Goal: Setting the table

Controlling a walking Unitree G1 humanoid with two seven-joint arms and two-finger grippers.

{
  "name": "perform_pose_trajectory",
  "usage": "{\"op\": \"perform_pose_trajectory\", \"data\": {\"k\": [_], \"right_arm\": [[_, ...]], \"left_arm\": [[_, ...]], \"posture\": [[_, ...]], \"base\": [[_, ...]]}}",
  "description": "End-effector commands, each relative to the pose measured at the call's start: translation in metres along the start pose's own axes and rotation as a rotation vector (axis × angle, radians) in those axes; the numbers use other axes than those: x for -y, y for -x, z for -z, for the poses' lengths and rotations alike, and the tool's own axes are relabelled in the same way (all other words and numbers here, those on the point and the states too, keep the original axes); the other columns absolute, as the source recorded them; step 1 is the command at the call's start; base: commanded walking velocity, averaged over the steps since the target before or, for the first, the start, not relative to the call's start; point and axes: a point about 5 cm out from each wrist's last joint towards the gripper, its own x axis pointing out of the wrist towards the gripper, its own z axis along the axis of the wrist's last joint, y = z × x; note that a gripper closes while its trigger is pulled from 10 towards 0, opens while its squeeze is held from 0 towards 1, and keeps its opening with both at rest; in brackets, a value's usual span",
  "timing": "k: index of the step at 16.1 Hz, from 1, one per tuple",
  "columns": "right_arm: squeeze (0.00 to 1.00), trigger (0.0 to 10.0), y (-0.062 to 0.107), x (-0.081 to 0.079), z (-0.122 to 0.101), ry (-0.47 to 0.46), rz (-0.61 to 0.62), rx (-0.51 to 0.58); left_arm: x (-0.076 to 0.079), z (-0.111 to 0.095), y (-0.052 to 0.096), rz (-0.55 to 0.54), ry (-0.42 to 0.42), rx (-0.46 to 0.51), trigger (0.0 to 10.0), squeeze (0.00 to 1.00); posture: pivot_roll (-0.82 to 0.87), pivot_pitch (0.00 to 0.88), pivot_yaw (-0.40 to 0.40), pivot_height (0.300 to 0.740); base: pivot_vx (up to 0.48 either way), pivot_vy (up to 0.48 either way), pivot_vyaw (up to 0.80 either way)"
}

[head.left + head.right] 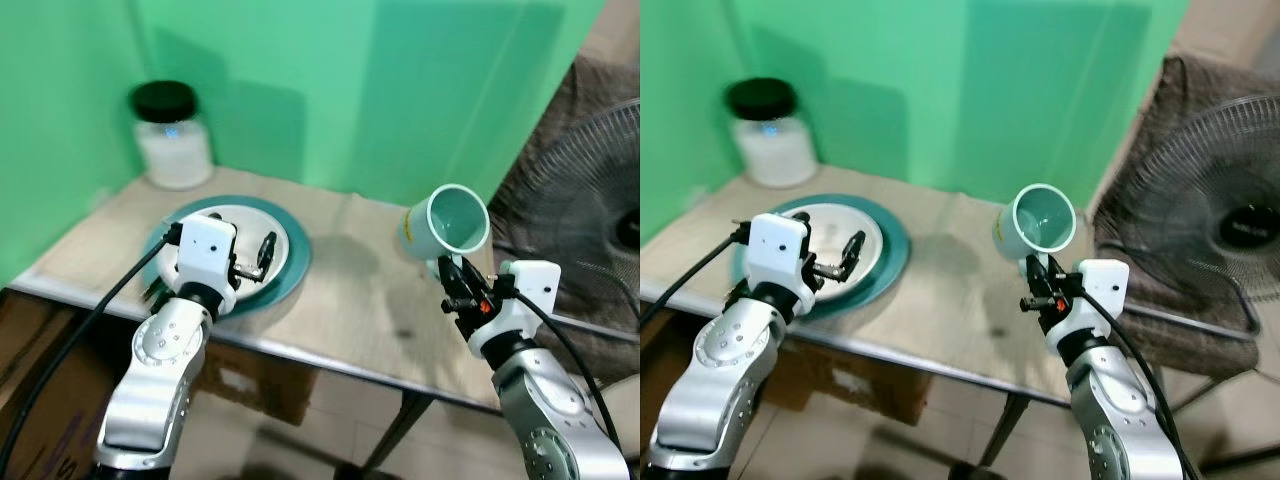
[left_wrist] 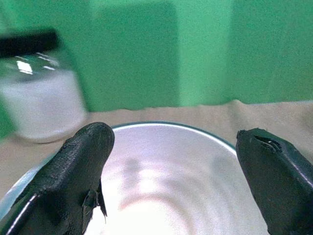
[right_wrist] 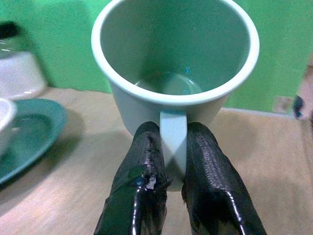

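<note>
Standing at table (image 1: 370,330) w/ both arms raised over its near edge. Teal plate (image 1: 290,270) sits at table's left, white bowl (image 1: 265,230) resting on it; jar (image 1: 172,135) w/ black lid in far left corner, close behind plate. My left gripper (image 1: 250,262) hovers above bowl, wrist level, fingers spread wide apart, nothing between them. My right gripper (image 3: 171,161) is lifted over table's right side, fingers clamped on handle of pale green mug (image 1: 447,222); mug is tilted, mouth facing back toward me, clear of tabletop.
</note>
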Motion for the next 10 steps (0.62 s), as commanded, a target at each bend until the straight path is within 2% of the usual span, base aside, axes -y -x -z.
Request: {"op": "perform_pose_trajectory", "data": {"k": [1, 10], "right_arm": [[0.0, 10.0, -0.001, 0.0027, -0.0063, 0.009, 0.009, 0.018], [0.0, 10.0, 0.0002, 0.0046, -0.0087, 0.012, 0.025, 0.016]], "left_arm": [[0.0046, -0.0018, -0.0001, 0.017, 0.003, 0.006, 10.0, 0.0], [0.0035, -0.0016, -0.0014, 0.031, -0.004, 0.005, 10.0, 0.0]], "posture": [[0.05, 0.0, -0.052, 0.74], [0.04, 0.0, -0.05, 0.74]], "base": [[0.0, 0.0, -0.8], [0.0, 0.0, -0.8]]}}
